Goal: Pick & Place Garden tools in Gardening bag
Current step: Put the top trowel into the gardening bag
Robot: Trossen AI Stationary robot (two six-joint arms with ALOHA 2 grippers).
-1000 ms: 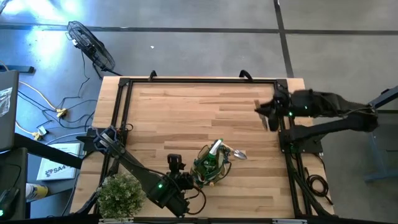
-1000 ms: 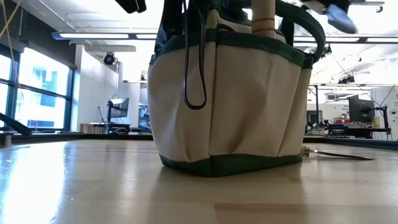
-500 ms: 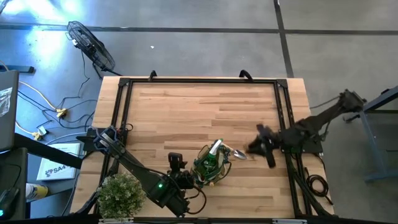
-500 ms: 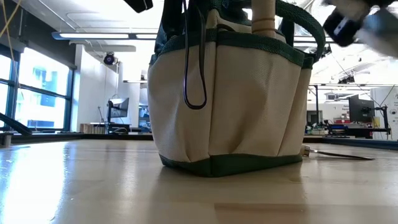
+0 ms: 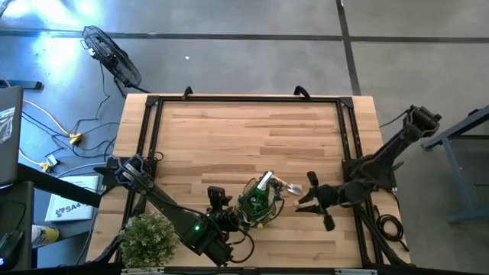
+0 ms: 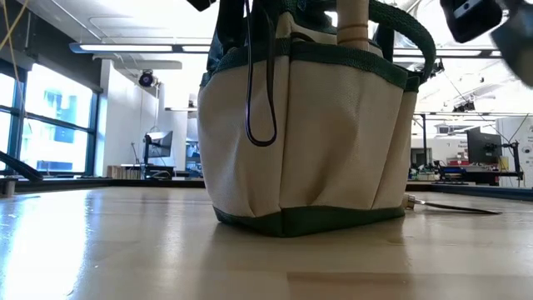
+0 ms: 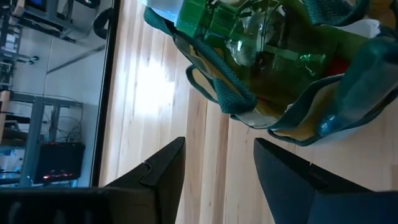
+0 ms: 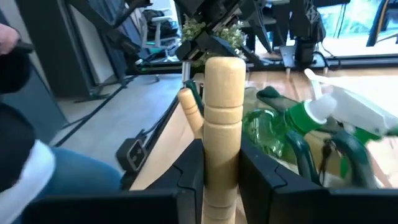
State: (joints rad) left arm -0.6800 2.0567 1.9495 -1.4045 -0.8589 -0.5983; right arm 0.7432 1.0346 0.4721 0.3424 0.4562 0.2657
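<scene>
— Two grippers at work near the front edge of the tabletop [image 5: 229,130]: what are the jaws doing?

— On the right gripper [image 8: 222,163], the dark fingers sit on either side of a pale wooden handle [image 8: 222,118], pinching it. On the left gripper [image 7: 216,165], the jaws stand spread with bare wood between them, holding nothing.

— Where does each one sit?

— From above, the right gripper [image 5: 313,196] reaches in from the right edge, just beside the gardening bag [image 5: 257,202]. The left gripper [image 5: 229,219] is at the bag's other side, close to the front edge.

— And the bag itself?

— Upright on the tabletop, front of centre. At table height it fills the middle of the scene: gardening bag [image 6: 308,142] of cream fabric with green trim. A clear green spray bottle [image 7: 249,40] rests inside, and a metal blade [image 5: 293,189] lies on the wood just beside the bag.

— Anything else nearby?

— One bushy plant [image 5: 149,238] at the front left corner.
</scene>
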